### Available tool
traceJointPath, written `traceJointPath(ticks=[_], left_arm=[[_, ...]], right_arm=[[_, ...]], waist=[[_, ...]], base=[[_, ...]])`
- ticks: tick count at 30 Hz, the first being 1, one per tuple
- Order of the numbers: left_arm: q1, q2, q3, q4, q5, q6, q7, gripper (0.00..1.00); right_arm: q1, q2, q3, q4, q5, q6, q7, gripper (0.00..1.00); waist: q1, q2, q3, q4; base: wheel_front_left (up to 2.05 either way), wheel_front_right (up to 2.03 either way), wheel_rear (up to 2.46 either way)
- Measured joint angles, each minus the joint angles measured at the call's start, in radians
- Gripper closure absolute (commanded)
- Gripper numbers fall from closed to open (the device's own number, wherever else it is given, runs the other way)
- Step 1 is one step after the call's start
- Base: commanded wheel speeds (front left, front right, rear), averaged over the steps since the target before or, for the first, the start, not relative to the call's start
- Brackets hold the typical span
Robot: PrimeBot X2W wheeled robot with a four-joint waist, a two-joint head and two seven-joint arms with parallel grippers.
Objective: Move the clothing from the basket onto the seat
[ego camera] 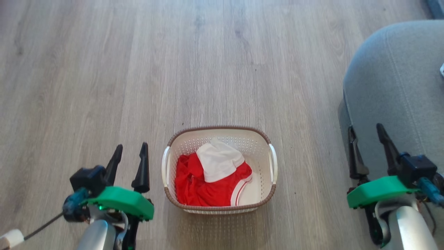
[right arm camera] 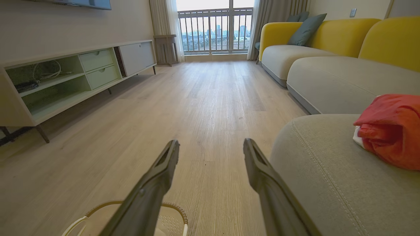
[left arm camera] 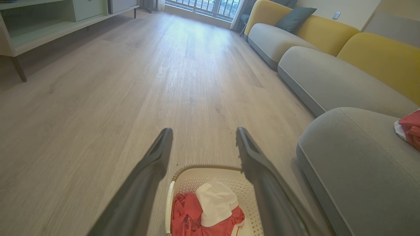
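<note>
Far left, right wrist view: low cabinet point(right arm camera: 65, 78) with open shelves and drawers along the wall, pale wood floor point(ego camera: 104, 69) in front.

Lower left, head view: left gripper point(ego camera: 131, 148), fingers pointing up-frame, spread wide apart, nothing between them, nothing held. Just left of the basket, not touching it. Same in left wrist view point(left arm camera: 204, 131): two dark fingers parted, bare floor in the gap, basket below the tips.

Centre: basket point(ego camera: 258, 146) upright on the floor, between the two grippers, nearer the left one. Cream perforated walls, brown rim, white handles at both ends. Inside: clothing point(ego camera: 194, 187), a crumpled red heap filling the left and middle, white piece point(ego camera: 218, 161) lying on top, white-banded edge curling at lower right. Bare basket bottom showing at the right end.

Right of centre: strip of open floor between basket and seat.

Lower right: right gripper point(ego camera: 365, 128), fingers likewise wide open and empty, seen against the front edge of the seat. Contact with the fabric: cannot tell. Right wrist view point(right arm camera: 210, 142): floor between the fingers, basket rim at the bottom left.

Right: seat point(ego camera: 392, 86), grey, rounded edge, stitched seam. On its top toward the far right, a bunched red garment point(right arm camera: 390, 131) with a bit of white beneath, resting on the cushion.

Beyond: sofa point(right arm camera: 328, 36) sections with yellow backs.
</note>
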Motion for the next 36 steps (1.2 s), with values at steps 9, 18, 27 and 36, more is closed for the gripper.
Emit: traceJointPath(ticks=[9,18,27,36], left_arm=[[0.033,-0.017,0.041,0.006,0.029,-0.023,0.0,0.0],[0.033,-0.026,0.062,0.006,0.038,-0.032,0.0,0.0],[0.034,-0.028,0.067,0.006,0.044,-0.033,0.0,0.0],[0.034,-0.029,0.065,0.005,0.044,-0.033,0.0,0.0]], right_arm=[[0.019,0.003,0.031,0.016,0.014,0.0,0.0,0.0],[0.032,0.004,0.045,0.028,0.027,0.0,0.0,0.0],[0.032,0.004,0.045,0.033,0.027,0.0,0.0,0.0],[0.031,0.004,0.044,0.035,0.035,0.0,0.0,0.0]], waist=[[0.0,0.0,-0.038,0.003],[0.0001,0.0,-0.04,-0.005],[0.0001,0.0,-0.038,-0.011],[0.0001,0.0,-0.036,-0.014]], base=[[0.0,0.0,0.0],[0.0,0.0,0.0],[0.0,0.0,0.0],[0.0,0.0,0.0]])
